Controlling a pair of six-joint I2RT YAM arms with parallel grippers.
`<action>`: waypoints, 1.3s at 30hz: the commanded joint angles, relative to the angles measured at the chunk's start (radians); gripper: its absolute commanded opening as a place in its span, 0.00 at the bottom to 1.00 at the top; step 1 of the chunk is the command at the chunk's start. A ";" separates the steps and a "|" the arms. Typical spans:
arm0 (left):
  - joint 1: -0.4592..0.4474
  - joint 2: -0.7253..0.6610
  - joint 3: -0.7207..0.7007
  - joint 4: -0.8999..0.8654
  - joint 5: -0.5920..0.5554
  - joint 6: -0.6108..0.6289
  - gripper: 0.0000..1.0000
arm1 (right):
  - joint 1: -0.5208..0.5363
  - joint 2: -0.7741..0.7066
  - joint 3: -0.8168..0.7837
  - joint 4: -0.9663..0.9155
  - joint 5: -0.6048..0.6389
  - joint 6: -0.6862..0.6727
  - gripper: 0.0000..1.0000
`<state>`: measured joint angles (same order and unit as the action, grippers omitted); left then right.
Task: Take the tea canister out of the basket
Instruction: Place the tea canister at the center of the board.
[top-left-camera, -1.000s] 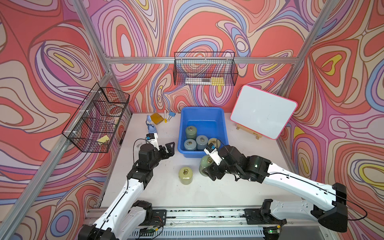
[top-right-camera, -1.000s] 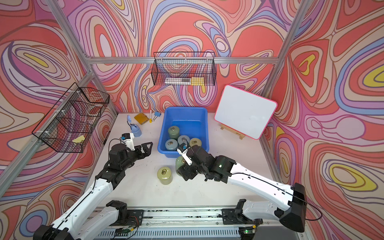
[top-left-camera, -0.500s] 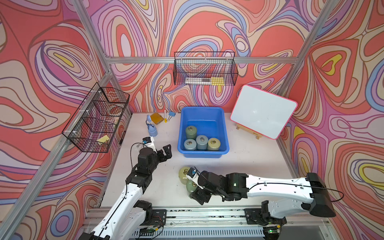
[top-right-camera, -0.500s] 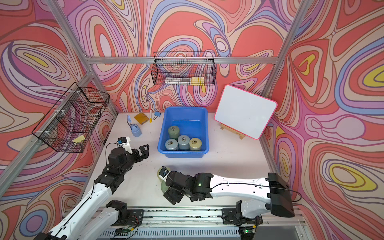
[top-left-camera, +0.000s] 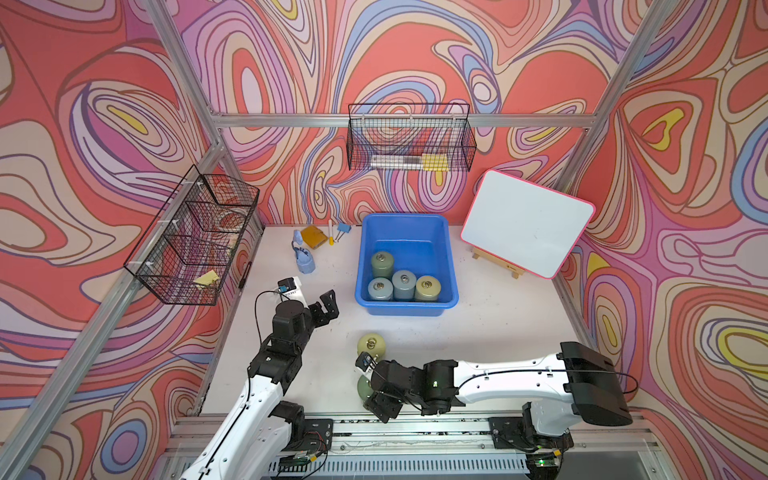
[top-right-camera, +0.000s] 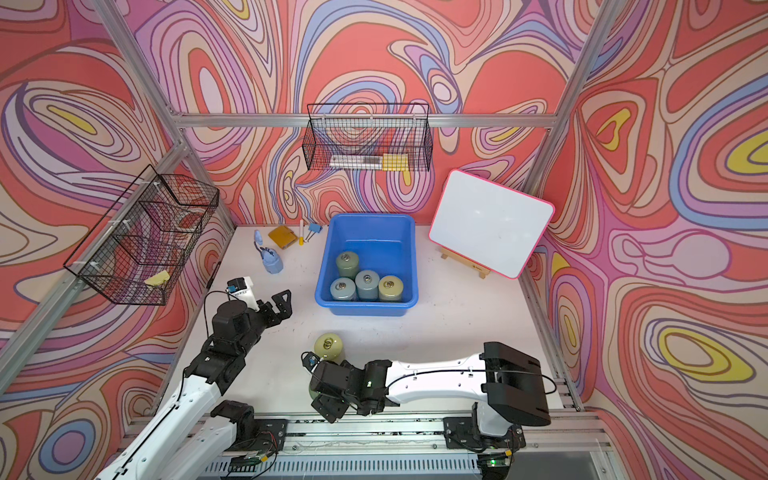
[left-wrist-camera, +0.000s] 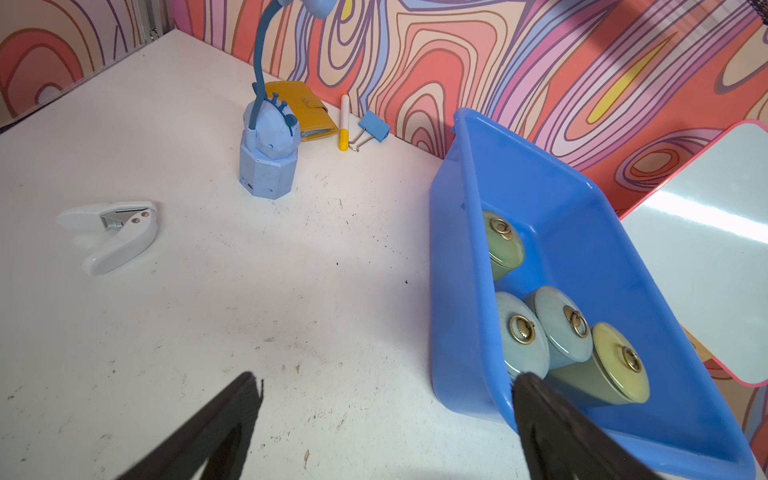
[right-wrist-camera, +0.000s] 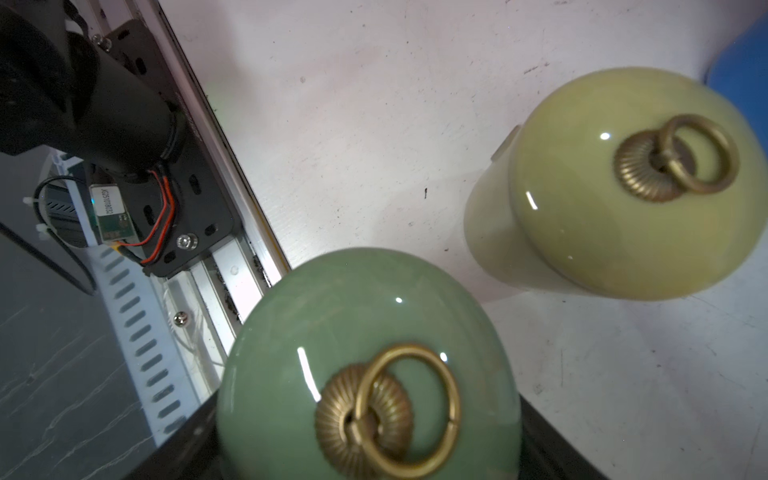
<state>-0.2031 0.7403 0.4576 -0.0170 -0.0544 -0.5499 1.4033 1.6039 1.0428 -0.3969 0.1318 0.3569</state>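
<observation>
Two canisters were out of the blue basket (top-left-camera: 406, 309) at this point, and four other canisters (top-left-camera: 404, 284) stood inside it, bunched toward its front wall. Your right fingers (right-wrist-camera: 552, 453) were clamped on the sides of the green canister (right-wrist-camera: 365, 324), close to the front edge of the bench (top-left-camera: 498, 332). It was just beside the yellow-green canister (top-left-camera: 371, 344), which stood upright and free. Whether the green one rested on the bench or hung just above it, the views did not show. Your left fingers (left-wrist-camera: 548, 424) were spread wide around nothing, hovering between the basket and the bench's left edge. The lift-out itself looked done. What seemed left was to set the green canister down and let go.
</observation>
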 joint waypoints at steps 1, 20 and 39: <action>0.005 -0.010 -0.011 -0.014 -0.013 0.004 0.99 | 0.006 0.008 0.014 0.100 0.020 0.014 0.58; 0.006 -0.013 -0.013 -0.014 -0.015 0.001 0.99 | 0.006 0.074 0.005 0.113 -0.009 0.031 0.65; 0.005 -0.005 -0.014 0.009 0.039 0.009 0.99 | 0.014 0.029 0.021 0.018 -0.019 0.051 0.96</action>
<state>-0.2031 0.7406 0.4564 -0.0162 -0.0479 -0.5499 1.4105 1.6749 1.0431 -0.3473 0.1066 0.3946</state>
